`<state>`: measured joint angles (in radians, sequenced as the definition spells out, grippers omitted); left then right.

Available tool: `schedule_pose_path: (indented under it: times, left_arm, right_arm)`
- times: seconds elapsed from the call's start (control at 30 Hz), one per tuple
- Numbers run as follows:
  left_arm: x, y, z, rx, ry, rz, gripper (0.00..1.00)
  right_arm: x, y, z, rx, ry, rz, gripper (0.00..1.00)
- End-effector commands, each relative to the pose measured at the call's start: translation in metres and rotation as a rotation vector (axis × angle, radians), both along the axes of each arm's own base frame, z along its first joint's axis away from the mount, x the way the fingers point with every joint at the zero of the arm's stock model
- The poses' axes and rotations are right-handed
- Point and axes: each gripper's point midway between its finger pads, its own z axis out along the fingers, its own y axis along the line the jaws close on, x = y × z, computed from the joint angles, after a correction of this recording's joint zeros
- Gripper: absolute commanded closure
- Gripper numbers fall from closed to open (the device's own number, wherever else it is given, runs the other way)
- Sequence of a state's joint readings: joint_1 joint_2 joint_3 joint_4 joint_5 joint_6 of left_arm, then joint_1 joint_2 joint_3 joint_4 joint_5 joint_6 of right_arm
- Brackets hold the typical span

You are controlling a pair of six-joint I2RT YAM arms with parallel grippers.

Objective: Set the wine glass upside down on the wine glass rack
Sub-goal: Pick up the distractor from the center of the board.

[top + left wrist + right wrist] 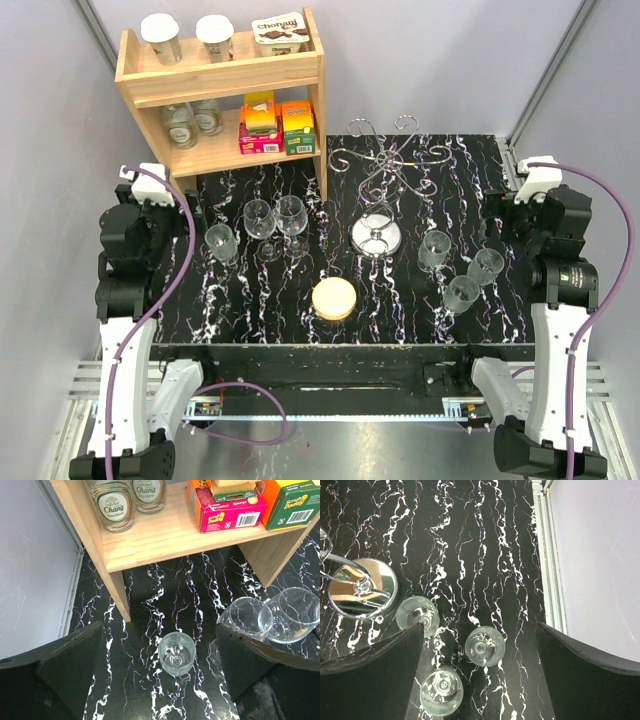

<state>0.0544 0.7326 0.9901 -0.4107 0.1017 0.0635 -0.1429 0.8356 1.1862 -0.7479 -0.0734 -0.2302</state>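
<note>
Seen from above, a Chobani tub (279,32) tops the wooden shelf (225,75) at the back left of the black marbled table (400,320). Right of the shelf stands the wine glass rack (380,165), thin silver wire with curled arms on an upright post over a round mirrored base. A wine glass (259,220) and a second wine glass (292,213), both clear and round-bowled, sit side by side left of that base and apart from it, apparently upright with rims up, though their stems are hard to make out. The left wrist camera reads Chang on two bottles (114,505) and Scrub Daddy on a pink box (227,510) and a green box (292,505), the left gripper (160,630) spread wide and empty above a small tumbler (176,653). The right wrist camera shows the right gripper (481,627) likewise agape, holding nothing, over three small glasses (484,646) beside the rack's base
</note>
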Motion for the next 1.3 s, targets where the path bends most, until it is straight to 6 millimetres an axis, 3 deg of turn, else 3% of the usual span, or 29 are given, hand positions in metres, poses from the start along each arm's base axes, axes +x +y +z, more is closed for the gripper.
schedule_pose_path:
  times: [0.0,0.23,0.47,0.63,0.73,0.97,1.1,1.27]
  left_arm:
    - [-0.010,-0.007,0.020,0.058,-0.031,-0.064,0.01]
    - [-0.007,-0.004,-0.001,0.110,0.029,-0.073,0.01]
    - [-0.007,-0.008,-0.007,0.124,0.057,-0.107,0.01]
    - [-0.022,-0.048,-0.024,0.138,0.133,-0.376,0.01]
    - [-0.028,-0.058,-0.040,0.155,0.171,-0.456,0.01]
    - [-0.051,-0.101,-0.073,0.278,0.241,-0.682,0.01]
    - [-0.069,-0.144,-0.089,0.412,0.291,-0.834,0.01]
    - [-0.080,-0.192,-0.124,0.577,0.391,-1.017,0.01]
  right_arm:
    - [-0.018,0.001,0.022,-0.049,-0.011,0.016,0.02]
    - [-0.034,-0.003,0.005,-0.056,0.114,0.000,0.02]
    - [-0.043,0.004,-0.023,-0.035,0.218,0.037,0.01]
    - [-0.055,0.030,-0.050,0.009,0.319,0.209,0.07]
    - [-0.057,0.032,-0.058,-0.012,0.323,0.244,0.07]
    - [-0.052,0.031,-0.059,-0.057,0.272,0.264,0.05]
    - [-0.049,0.032,-0.058,-0.039,0.263,0.261,0.03]
    - [-0.048,0.036,-0.053,-0.013,0.252,0.262,0.01]
